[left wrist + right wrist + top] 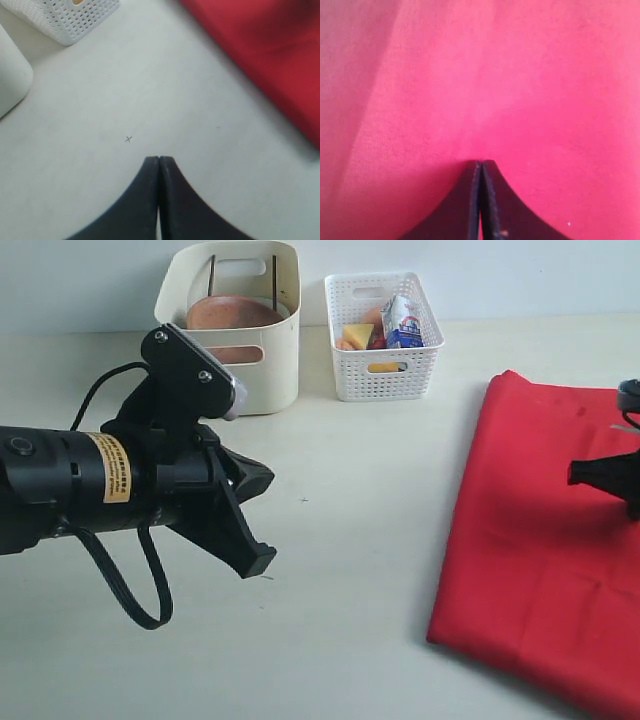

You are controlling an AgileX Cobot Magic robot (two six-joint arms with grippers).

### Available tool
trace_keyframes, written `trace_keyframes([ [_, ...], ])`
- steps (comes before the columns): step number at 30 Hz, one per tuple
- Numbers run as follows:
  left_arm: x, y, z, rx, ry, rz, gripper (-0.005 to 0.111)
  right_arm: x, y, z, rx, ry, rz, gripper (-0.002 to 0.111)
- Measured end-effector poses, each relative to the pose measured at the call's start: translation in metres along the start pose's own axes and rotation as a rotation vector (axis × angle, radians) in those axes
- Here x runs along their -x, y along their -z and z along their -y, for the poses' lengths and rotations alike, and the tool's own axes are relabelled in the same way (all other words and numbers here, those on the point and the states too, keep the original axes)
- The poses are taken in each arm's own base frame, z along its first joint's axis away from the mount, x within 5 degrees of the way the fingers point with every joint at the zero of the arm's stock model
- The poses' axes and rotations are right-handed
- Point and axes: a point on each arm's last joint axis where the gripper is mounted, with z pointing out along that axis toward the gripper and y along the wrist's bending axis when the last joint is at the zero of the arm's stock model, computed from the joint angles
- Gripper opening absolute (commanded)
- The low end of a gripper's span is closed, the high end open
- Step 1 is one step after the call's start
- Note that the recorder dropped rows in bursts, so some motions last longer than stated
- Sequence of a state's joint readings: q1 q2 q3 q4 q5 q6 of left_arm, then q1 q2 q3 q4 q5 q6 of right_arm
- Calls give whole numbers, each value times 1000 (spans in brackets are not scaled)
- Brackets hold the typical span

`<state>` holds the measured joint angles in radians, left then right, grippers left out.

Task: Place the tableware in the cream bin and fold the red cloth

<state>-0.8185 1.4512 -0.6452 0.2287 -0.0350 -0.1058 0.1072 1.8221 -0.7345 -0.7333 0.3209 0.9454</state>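
The left gripper [159, 160], over bare table [350, 570], and the right gripper [481, 163], above the red cloth [540, 540] lying flat at right, are both pinched closed and empty. The cream bin [270, 370] sits far left. If the right fingers descend closed, they would likely drag and bunch the cloth.

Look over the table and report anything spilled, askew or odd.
Nothing is spilled or damaged. In the bin, the plate sits tilted, and the chopsticks stand upright and apart at the back. The cloth lies spread out, not folded, with faint creases.
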Motion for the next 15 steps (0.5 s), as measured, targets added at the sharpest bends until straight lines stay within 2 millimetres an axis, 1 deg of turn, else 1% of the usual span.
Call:
trace_keyframes([
  [2,-1,0,0,0,0,-5,1,9,-9,0,2,-7,6,0],
  [4,-1,1,0,0,0,-3,1,23,-18,-2,8,-5,22,0],
  [11,0,2,0,1,0,-1,1,78,-46,-20,44,48,124,0],
  [12,0,2,0,1,0,-1,1,84,-50,-22,47,57,133,0],
  [15,0,2,0,1,0,-1,1,106,-54,-29,62,78,177,0],
])
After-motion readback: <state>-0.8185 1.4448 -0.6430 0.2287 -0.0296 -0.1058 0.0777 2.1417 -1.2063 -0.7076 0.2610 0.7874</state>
